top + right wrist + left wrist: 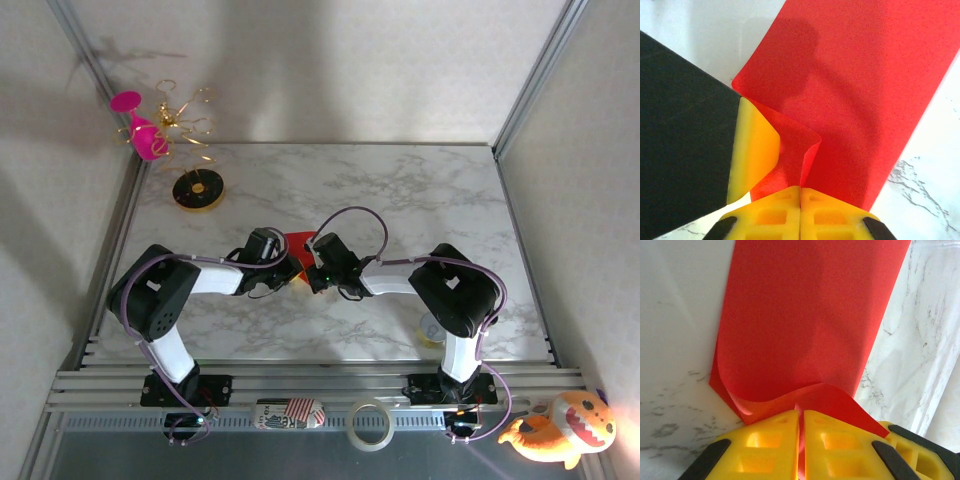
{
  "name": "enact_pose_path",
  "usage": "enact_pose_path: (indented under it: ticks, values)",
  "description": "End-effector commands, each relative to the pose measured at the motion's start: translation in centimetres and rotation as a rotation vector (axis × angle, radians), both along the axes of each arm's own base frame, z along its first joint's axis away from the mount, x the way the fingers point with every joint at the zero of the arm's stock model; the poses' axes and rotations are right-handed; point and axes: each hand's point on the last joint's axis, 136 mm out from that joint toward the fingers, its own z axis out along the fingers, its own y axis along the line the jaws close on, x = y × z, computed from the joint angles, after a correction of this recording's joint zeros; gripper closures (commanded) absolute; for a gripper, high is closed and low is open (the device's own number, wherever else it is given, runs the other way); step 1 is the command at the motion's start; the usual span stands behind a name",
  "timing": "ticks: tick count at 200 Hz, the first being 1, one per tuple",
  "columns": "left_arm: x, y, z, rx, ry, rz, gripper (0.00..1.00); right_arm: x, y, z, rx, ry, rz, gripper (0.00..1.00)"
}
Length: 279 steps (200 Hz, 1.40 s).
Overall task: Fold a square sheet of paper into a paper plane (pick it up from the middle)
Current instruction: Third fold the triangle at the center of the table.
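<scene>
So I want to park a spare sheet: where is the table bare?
Bare: the far table from the black disc rightward to the frame, and the near strip between the arm bases. Crowded: the centre, where both arms meet over the square sheet of paper, and the far-left corner by the pink wine glass.

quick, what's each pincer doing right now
left pincer: slightly open at the red paper sheet, at its near edge
right pincer: shut on the same sheet

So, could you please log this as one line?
left gripper: slightly open at red paper | right gripper: shut on red paper | red paper: edge buckled, rest on table
</scene>
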Motion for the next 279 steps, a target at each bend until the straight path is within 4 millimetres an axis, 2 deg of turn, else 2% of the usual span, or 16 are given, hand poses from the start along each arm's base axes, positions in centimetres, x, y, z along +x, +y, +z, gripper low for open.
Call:
enact_pose_path:
  ticks: [1, 29, 45, 98, 196, 212, 224, 260, 279]
  values:
    - [-0.2, 0.6, -0.6, 0.045, 0.009, 0.003, 0.88, -0.4, -1.2, -2.1, -0.065, 0.055, -0.016, 0.92]
    - [1.2, 0.5, 2.3, 0.022, -0.067, 0.008, 0.87, -0.6, -1.6, -2.8, -0.085, 0.065, -0.020, 0.94]
    - [1.7, 1.0, 3.0, 0.041, -0.089, 0.021, 0.87, -0.6, -1.8, -3.0, -0.091, 0.063, -0.025, 0.95]
    - [1.1, 1.3, 1.2, 0.046, -0.045, 0.014, 0.87, -0.5, -1.9, -3.2, -0.099, 0.063, -0.034, 1.00]
    - [1.0, 2.5, -1.6, 0.140, 0.021, 0.042, 0.90, -0.4, -1.8, -2.9, -0.091, 0.063, -0.040, 1.00]
    - [0.7, 3.1, -2.1, 0.170, 0.046, 0.057, 0.90, -0.1, -1.6, -2.0, -0.070, 0.053, -0.049, 0.99]
    - [0.3, 3.6, -2.6, 0.199, 0.068, 0.063, 0.90, 0.3, -1.3, -0.8, -0.038, 0.037, -0.062, 0.93]
    - [-0.4, 4.3, -3.6, 0.248, 0.109, 0.056, 0.91, 1.8, -1.3, 4.6, 0.113, 0.003, -0.142, 0.74]
    - [-0.4, 4.1, -3.8, 0.253, 0.114, 0.045, 0.91, 2.0, -1.8, 6.8, 0.178, -0.004, -0.172, 0.68]
